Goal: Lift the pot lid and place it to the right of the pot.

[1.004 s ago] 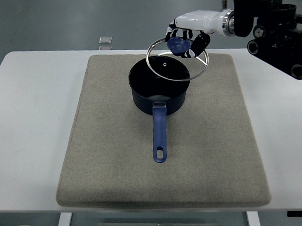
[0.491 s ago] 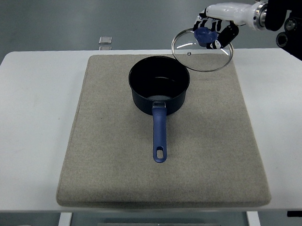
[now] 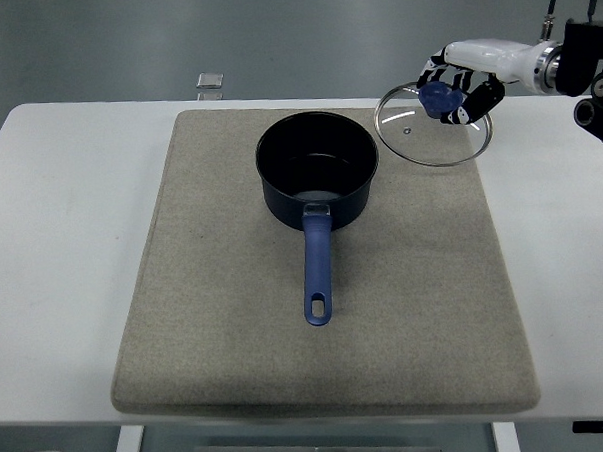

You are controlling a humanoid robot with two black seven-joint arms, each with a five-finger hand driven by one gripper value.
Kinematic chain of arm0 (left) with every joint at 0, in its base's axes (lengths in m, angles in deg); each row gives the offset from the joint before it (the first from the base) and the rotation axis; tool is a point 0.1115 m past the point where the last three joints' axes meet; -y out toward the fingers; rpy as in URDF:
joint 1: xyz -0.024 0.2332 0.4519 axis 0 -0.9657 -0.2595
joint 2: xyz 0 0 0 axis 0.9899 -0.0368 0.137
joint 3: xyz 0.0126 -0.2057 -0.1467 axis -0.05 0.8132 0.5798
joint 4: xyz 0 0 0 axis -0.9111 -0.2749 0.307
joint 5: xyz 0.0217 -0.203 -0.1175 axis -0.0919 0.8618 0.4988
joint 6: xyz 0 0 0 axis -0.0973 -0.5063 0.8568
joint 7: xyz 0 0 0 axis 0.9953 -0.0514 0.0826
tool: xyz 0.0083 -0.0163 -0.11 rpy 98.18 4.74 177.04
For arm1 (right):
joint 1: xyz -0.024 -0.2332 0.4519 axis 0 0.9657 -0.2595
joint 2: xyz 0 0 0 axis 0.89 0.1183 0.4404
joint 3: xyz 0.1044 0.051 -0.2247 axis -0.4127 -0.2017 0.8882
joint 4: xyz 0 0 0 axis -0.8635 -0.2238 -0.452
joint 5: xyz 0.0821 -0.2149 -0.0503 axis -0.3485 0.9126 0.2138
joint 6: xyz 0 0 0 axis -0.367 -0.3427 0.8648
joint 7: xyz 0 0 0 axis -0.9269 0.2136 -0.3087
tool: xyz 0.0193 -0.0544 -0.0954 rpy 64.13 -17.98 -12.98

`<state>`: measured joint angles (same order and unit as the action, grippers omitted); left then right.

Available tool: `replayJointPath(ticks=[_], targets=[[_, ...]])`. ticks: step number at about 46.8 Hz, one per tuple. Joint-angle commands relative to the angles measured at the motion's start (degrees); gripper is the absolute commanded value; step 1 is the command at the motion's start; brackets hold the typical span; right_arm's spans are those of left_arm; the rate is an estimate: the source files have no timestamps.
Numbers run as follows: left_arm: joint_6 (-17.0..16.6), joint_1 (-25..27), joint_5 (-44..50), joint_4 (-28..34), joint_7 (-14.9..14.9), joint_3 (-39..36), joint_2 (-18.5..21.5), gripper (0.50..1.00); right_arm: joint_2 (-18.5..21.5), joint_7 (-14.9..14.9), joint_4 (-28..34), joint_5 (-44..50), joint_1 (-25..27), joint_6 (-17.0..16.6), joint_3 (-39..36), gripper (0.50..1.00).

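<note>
A dark blue pot [image 3: 318, 180] stands uncovered on the grey mat [image 3: 236, 319], its blue handle [image 3: 317, 270] pointing toward the near edge. The glass lid [image 3: 433, 135] with a metal rim hangs tilted in the air to the right of the pot, over the mat's far right corner. My right hand [image 3: 454, 89], white with black finger segments, is shut on the lid's blue knob [image 3: 437, 98]. The left hand does not show.
The mat covers most of the white table [image 3: 62, 246]. A small clear square object [image 3: 210, 81] lies at the table's far edge. The right arm's black forearm [image 3: 587, 68] reaches in from the upper right.
The right hand has carried the lid from above the pot's far rim to the right, and now a little lower. The pot has stayed in place.
</note>
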<state>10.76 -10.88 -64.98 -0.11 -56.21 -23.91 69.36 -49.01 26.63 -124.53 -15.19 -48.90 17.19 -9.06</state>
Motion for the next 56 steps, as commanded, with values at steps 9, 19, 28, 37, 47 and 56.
replayJointPath(ticks=[9,19,28,37,47,56], targets=[[0.0,0.0,0.0,0.0,0.0,0.0,0.0,1.000,-0.1,-1.2,1.3,0.1,3.0,1.5,0.2,0.500],[0.0,0.0,0.0,0.0,0.0,0.0,0.0,1.000,0.5,-1.4,1.4,0.0,5.5,2.1,-0.1,0.500],[0.0,0.0,0.0,0.0,0.0,0.0,0.0,1.000,1.2,-2.0,1.3,-0.1,7.3,4.8,-0.2,0.578],[0.0,0.0,0.0,0.0,0.0,0.0,0.0,1.000,1.1,-3.7,1.3,-2.0,8.0,6.8,-0.2,0.835],[0.0,0.0,0.0,0.0,0.0,0.0,0.0,1.000,0.8,-4.6,1.3,-5.7,7.7,6.8,-0.3,0.866],[0.0,0.0,-0.1,0.0,0.0,0.0,0.0,1.000,0.4,-5.5,1.3,-11.6,7.5,6.7,-0.4,0.866]])
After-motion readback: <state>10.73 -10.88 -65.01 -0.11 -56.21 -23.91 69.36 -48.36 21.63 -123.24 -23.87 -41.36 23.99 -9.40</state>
